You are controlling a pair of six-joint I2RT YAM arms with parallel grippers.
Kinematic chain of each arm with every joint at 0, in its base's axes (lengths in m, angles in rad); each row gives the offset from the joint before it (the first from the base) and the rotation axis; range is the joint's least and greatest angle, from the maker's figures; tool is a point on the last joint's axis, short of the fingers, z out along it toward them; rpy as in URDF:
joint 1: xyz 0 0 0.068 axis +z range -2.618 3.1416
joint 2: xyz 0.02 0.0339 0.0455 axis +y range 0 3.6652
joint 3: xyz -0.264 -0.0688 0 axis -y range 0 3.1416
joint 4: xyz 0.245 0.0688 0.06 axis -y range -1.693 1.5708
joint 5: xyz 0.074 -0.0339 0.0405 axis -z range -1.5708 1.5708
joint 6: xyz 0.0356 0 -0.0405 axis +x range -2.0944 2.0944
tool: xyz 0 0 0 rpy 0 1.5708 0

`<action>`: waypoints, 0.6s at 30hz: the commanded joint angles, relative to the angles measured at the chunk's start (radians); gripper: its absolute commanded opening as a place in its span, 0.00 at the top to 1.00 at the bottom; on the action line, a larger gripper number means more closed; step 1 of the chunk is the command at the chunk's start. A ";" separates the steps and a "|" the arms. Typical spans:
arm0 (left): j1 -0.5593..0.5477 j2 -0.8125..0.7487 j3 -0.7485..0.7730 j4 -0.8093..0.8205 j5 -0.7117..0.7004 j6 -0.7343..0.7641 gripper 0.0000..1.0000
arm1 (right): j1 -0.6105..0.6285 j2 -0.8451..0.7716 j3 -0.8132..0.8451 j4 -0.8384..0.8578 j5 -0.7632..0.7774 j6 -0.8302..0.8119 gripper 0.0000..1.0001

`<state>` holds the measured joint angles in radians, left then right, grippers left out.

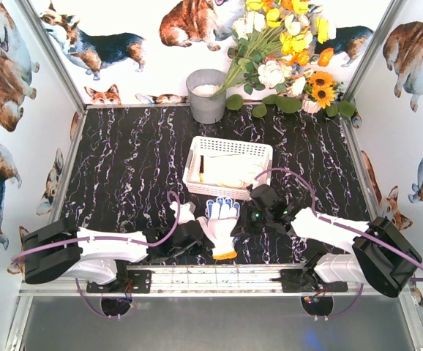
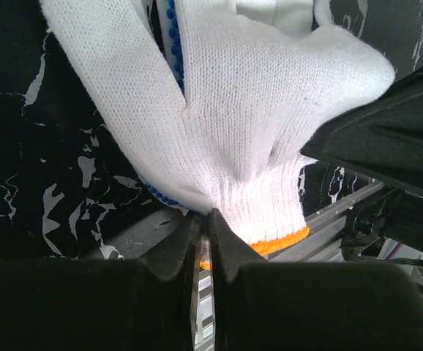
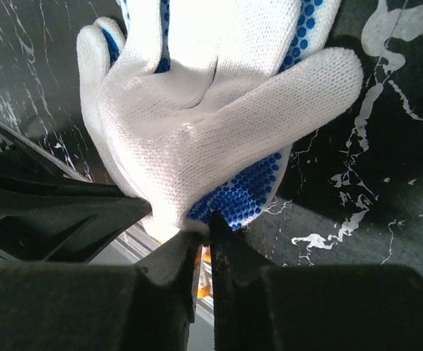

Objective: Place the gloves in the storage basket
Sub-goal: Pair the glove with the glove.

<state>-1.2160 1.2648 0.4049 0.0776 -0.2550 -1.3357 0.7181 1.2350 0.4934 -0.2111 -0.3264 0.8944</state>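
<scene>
Top external view: one glove (image 1: 222, 228) lies flat on the bench (image 1: 124, 168) between the two arms. Its orange cuff is toward the near edge and its blue-dotted fingertips point away, straight at the storage basket (image 1: 230, 141). The basket stands just beyond those fingertips and already holds other pale gloves (image 1: 230, 170).

The glove's long axis therefore runs along the line of travel, so the carry looks like a short lift and a push forward over the rim. The left hand (image 1: 201, 235) sits at the glove's left side by the cuff. Its wrist camera shows the jaws pinched together on the cuff edge, with orange showing in the slit. The right hand (image 1: 243, 219) flanks the other side, slightly nearer the basket. Its jaws are likewise narrowed to a slit on the glove's lower edge.

Whether this is one glove or two stacked, I cannot tell.
</scene>
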 commanded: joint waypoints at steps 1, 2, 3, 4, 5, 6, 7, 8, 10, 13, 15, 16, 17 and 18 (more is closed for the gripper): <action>-0.007 0.012 -0.012 -0.014 -0.006 -0.002 0.96 | 0.003 -0.029 0.001 0.035 0.003 0.001 0.81; -0.008 0.012 -0.012 -0.017 -0.007 -0.002 0.92 | 0.005 -0.041 -0.001 0.027 0.004 0.003 0.77; -0.008 0.008 -0.012 -0.018 -0.007 -0.001 0.89 | 0.006 -0.054 -0.002 0.018 0.006 0.004 0.73; -0.008 0.004 -0.013 -0.018 -0.009 0.001 0.85 | 0.010 -0.069 -0.005 0.011 0.008 0.007 0.69; -0.007 -0.001 -0.014 -0.021 -0.010 0.003 0.82 | 0.013 -0.089 -0.011 0.003 0.010 0.011 0.66; -0.008 -0.006 -0.014 -0.025 -0.010 0.006 0.79 | 0.015 -0.106 -0.019 -0.001 0.012 0.016 0.63; -0.008 -0.010 -0.013 -0.026 -0.010 0.010 0.76 | 0.018 -0.127 -0.029 -0.003 0.012 0.025 0.60; -0.008 -0.014 -0.013 -0.027 -0.010 0.013 0.74 | 0.021 -0.157 -0.043 -0.003 0.011 0.034 0.58; -0.008 -0.017 -0.012 -0.027 -0.002 0.017 0.72 | 0.029 -0.195 -0.071 0.000 0.010 0.060 0.55; -0.008 -0.016 -0.008 -0.026 0.010 0.023 0.74 | 0.045 -0.242 -0.122 0.021 0.007 0.099 0.50; -0.008 -0.016 -0.008 -0.026 0.014 0.025 0.79 | 0.059 -0.259 -0.150 0.039 0.007 0.124 0.49; -0.009 -0.015 -0.006 -0.026 0.014 0.026 0.81 | 0.067 -0.265 -0.160 0.049 0.009 0.134 0.49; -0.009 -0.014 -0.006 -0.025 0.015 0.027 0.82 | 0.074 -0.268 -0.170 0.061 0.009 0.144 0.50; -0.010 -0.013 -0.005 -0.024 0.016 0.030 0.83 | 0.083 -0.270 -0.176 0.068 0.010 0.153 0.51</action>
<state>-1.2167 1.2636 0.3996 0.0563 -0.2443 -1.3239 0.7742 0.9901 0.3363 -0.2222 -0.3199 0.9928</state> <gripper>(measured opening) 0.184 0.503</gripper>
